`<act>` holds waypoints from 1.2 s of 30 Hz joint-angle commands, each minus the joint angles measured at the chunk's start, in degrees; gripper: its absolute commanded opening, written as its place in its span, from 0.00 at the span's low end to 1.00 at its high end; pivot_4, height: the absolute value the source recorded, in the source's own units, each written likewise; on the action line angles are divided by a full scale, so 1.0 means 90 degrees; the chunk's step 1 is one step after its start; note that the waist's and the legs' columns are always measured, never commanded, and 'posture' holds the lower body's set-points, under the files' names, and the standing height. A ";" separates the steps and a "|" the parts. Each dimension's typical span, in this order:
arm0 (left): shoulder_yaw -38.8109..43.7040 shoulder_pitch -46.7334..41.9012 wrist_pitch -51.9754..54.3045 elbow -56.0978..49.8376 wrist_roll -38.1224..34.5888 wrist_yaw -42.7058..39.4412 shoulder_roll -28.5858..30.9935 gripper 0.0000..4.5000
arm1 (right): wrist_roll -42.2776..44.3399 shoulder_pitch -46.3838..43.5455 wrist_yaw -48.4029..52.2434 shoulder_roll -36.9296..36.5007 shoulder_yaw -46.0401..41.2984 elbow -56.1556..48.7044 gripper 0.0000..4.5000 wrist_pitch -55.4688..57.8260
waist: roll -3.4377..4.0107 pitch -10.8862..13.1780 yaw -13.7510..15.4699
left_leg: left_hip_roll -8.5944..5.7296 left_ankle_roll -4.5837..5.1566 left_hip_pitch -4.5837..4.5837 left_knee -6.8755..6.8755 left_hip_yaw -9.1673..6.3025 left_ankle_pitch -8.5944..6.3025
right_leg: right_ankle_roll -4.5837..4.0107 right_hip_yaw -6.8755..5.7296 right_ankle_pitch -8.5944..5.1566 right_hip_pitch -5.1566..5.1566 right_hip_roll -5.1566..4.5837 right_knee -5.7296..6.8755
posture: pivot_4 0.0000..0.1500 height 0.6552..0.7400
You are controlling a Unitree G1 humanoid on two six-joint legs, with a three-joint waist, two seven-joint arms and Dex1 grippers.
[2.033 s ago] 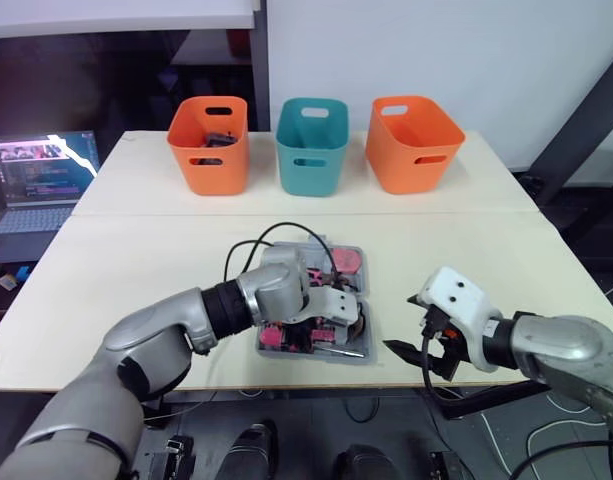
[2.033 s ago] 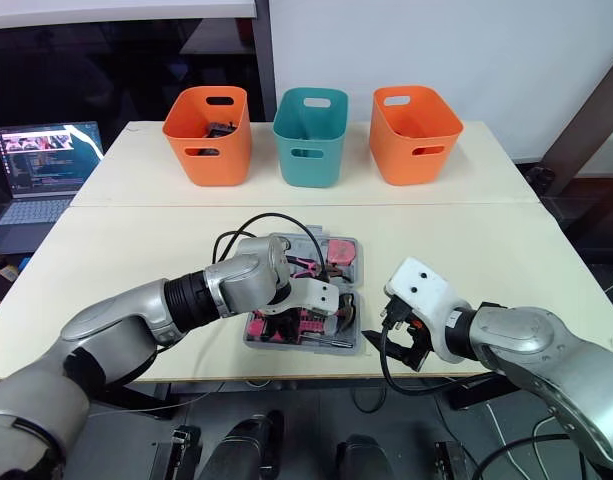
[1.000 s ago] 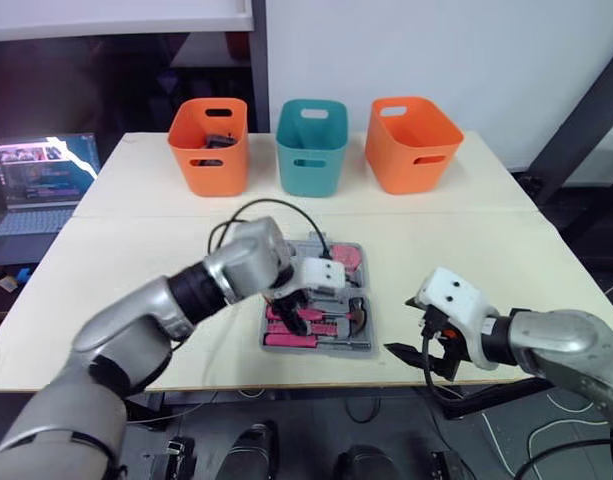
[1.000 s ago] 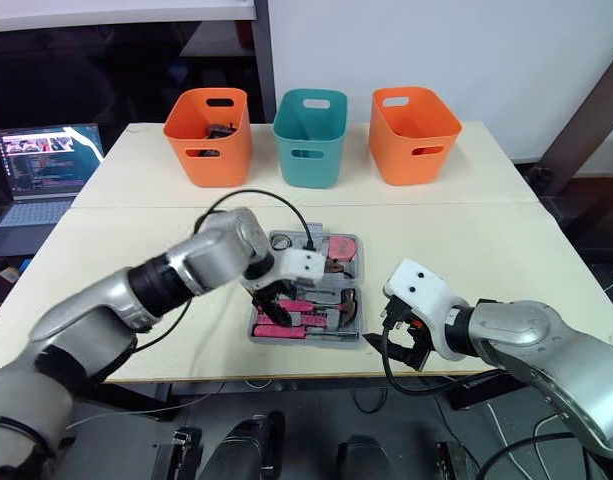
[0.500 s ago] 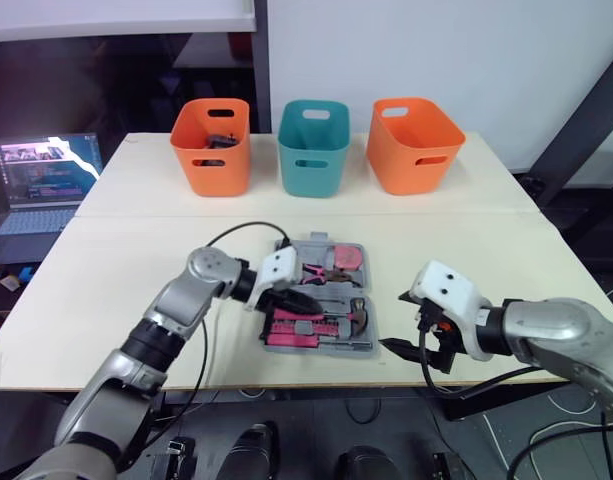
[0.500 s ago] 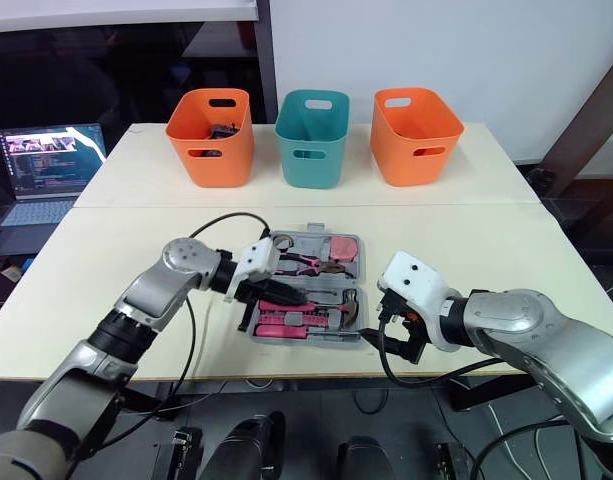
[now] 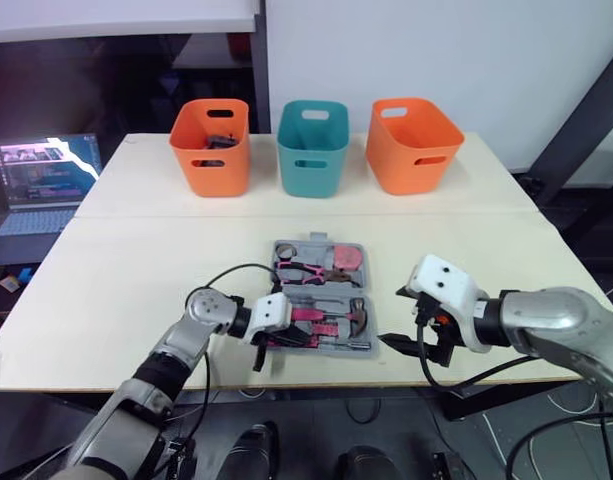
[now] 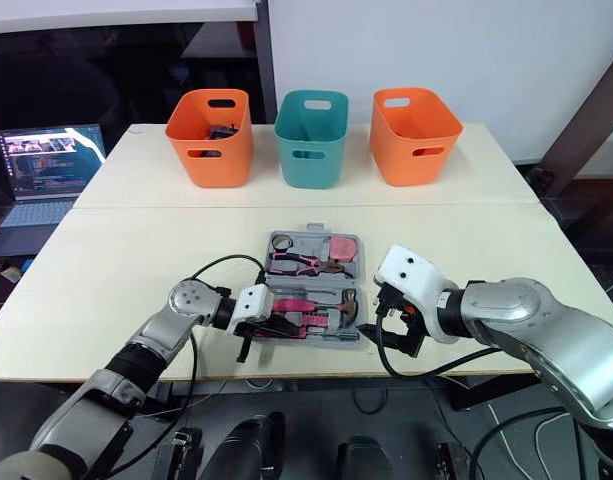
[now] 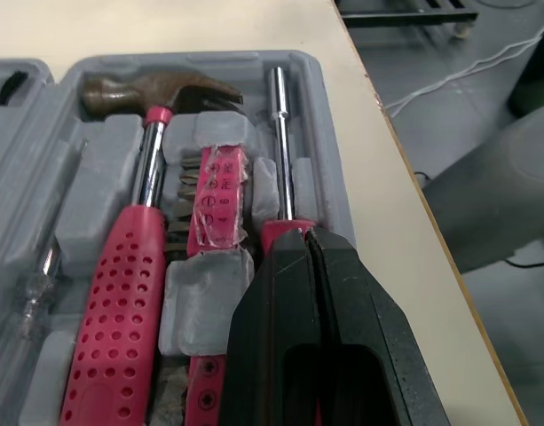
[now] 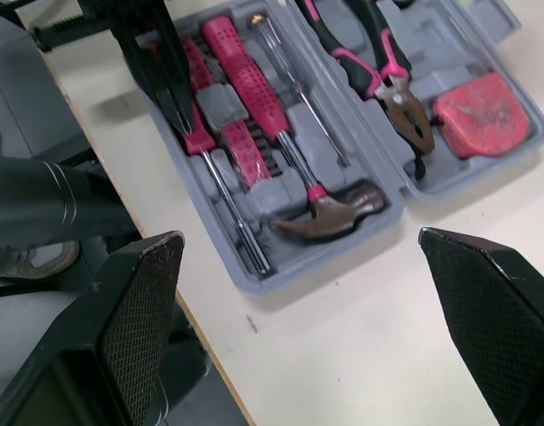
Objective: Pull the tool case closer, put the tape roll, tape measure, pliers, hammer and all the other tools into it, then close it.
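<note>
— Now, claws?
— My left gripper [image 9: 311, 241] is pinched closed over the driver [image 9: 279, 142], covering most of its pink handle; right gripper [image 7: 413, 347] spread wide.
— Case?
— The tool case [image 10: 273, 279] lies open on the near half of the table [image 7: 136, 270], between both grippers; hammer [image 9: 147, 93] inside.

Open grey tool case [image 9: 330, 177] w/ hammer [image 9: 144, 191], pliers [image 10: 387, 82]

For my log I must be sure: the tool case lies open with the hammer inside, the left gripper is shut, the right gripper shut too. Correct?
Not quite: the right gripper is open, fingers wide apart in the right wrist view. The tool case is open with the hammer inside, and the left gripper is shut.
</note>
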 commanded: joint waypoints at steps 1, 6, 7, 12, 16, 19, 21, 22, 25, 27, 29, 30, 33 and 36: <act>-0.0171 0.0092 -0.0244 0.0534 0.0451 0.0269 -0.0068 0.01 | 0.0018 0.0017 -0.0065 0.0039 -0.0161 -0.0114 1.00 0.0011 | 0.0007 -0.0010 -0.0002 | 0.0000 0.0001 0.0001 0.0002 0.0000 -0.0001 | 0.0002 0.0001 0.0001 0.0001 -0.0001 -0.0001 | 1.00 1.00; 0.0271 0.0004 0.0437 -0.0110 -0.0279 -0.0048 -0.0119 0.01 | 0.0069 0.0343 0.0001 0.0213 -0.0405 -0.0258 1.00 -0.0362 | 0.0022 -0.0025 -0.0017 | -0.0001 0.0001 0.0004 0.0003 0.0000 -0.0002 | 0.0004 0.0000 0.0002 0.0003 -0.0001 -0.0001 | 1.00 1.00; 0.0391 0.0032 0.0882 -0.0505 -0.0596 -0.0270 -0.0018 0.01 | 0.0039 0.0490 0.0032 0.0273 -0.0470 -0.0304 1.00 -0.0540 | 0.0022 -0.0025 -0.0027 | -0.0001 0.0001 0.0000 0.0002 0.0000 -0.0002 | 0.0004 0.0000 0.0002 -0.0001 -0.0001 -0.0001 | 1.00 1.00; 0.1114 0.0048 0.2819 -0.1991 -0.1641 -0.0744 0.0911 0.01 | 0.0128 0.1365 0.0238 0.0573 -0.1033 0.0103 1.00 -0.0949 | 0.0025 -0.0022 -0.0047 | 0.0004 0.0000 -0.0002 -0.0005 -0.0003 -0.0001 | 0.0003 0.0001 0.0002 -0.0004 0.0008 0.0001 | 1.00 1.00; 0.1478 -0.0059 0.2809 -0.1740 -0.1426 -0.0512 0.1512 0.00 | -0.0383 0.1676 0.0218 0.0612 -0.1148 0.0887 0.83 -0.1565 | 0.0030 -0.0022 -0.0037 | 0.0003 -0.0001 0.0005 -0.0003 -0.0001 0.0000 | 0.0003 0.0003 0.0002 0.0000 0.0009 0.0002 | 1.00 1.00; 0.1621 -0.0092 0.2415 -0.1127 -0.1088 -0.0160 0.1665 0.00 | -0.1090 0.1514 0.0143 0.0623 -0.0747 0.1632 0.50 -0.2267 | 0.0032 -0.0023 -0.0026 | 0.0000 0.0001 0.0009 -0.0002 0.0002 -0.0001 | 0.0003 0.0006 0.0002 0.0002 0.0006 0.0001 | 1.00 1.00; 0.1850 -0.0250 0.2382 -0.0693 -0.1090 0.0311 0.1469 0.00 | -0.1538 0.1334 0.0142 0.0696 -0.0399 0.2085 0.29 -0.2735 | 0.0031 -0.0022 -0.0019 | -0.0001 0.0001 0.0008 -0.0003 0.0002 -0.0001 | 0.0004 0.0006 0.0002 -0.0001 0.0007 0.0001 | 1.00 1.00; 0.1868 -0.0331 0.2244 -0.0444 -0.0983 0.0524 0.1400 0.00 | -0.1786 0.1198 0.0152 0.0745 -0.0185 0.2365 0.17 -0.2974 | 0.0029 -0.0021 -0.0021 | -0.0001 0.0001 0.0008 -0.0003 0.0002 -0.0001 | 0.0005 0.0006 0.0002 -0.0001 0.0008 0.0001 | 1.00 1.00; 0.1860 -0.0563 0.2017 0.0175 -0.0806 0.0880 0.1179 0.00 | -0.2376 0.0785 0.0330 0.0884 0.0380 0.3172 0.01 -0.3610 | 0.0027 -0.0020 -0.0034 | -0.0001 0.0001 0.0006 -0.0003 0.0002 0.0000 | 0.0006 0.0005 0.0002 -0.0002 0.0011 0.0005 | 1.00 1.00; 0.1774 -0.0701 0.1881 0.0529 -0.0672 0.0962 0.1075 0.00 | -0.2697 0.0516 0.0473 0.0983 0.0687 0.3668 0.01 -0.3963 | 0.0027 -0.0019 -0.0036 | -0.0001 0.0000 0.0006 -0.0002 0.0005 0.0000 | 0.0010 0.0005 0.0004 -0.0004 0.0013 0.0005 | 1.00 1.00; 0.1553 -0.0840 0.1620 0.1005 -0.0371 0.1037 0.0954 0.00 | -0.3023 0.0013 0.0544 0.1259 0.1021 0.4486 0.01 -0.4313 | 0.0027 -0.0019 -0.0043 | -0.0001 0.0000 0.0007 -0.0002 0.0007 0.0000 | 0.0011 0.0006 0.0005 -0.0002 0.0015 0.0006 | 1.00 1.00; 0.1497 -0.0910 0.1527 0.1224 -0.0287 0.1042 0.0877 0.00 | -0.3149 -0.0244 0.0574 0.1434 0.1141 0.4918 0.01 -0.4466 | 0.0027 -0.0020 -0.0059 | -0.0001 -0.0001 0.0007 -0.0004 0.0010 0.0001 | 0.0011 0.0006 0.0005 -0.0006 0.0017 0.0007 | 1.00 1.00; 0.1379 -0.1112 0.1316 0.1778 -0.0048 0.1018 0.0707 0.00 | -0.3708 -0.0837 0.0800 0.1786 0.1603 0.6134 0.01 -0.5123 | 0.0027 -0.0019 -0.0054 | -0.0001 -0.0004 0.0010 -0.0006 0.0015 0.0003 | 0.0011 0.0006 0.0004 -0.0009 0.0026 0.0017 | 1.00 1.00; 0.1362 -0.1253 0.1176 0.2110 0.0054 0.1015 0.0566 0.00 | -0.3872 -0.1286 0.0937 0.2268 0.1732 0.7007 0.01 -0.5593 | 0.0027 -0.0018 -0.0047 | 0.0000 -0.0007 0.0007 -0.0006 0.0015 0.0005 | 0.0012 0.0006 0.0004 -0.0014 0.0031 0.0017 | 1.00 1.00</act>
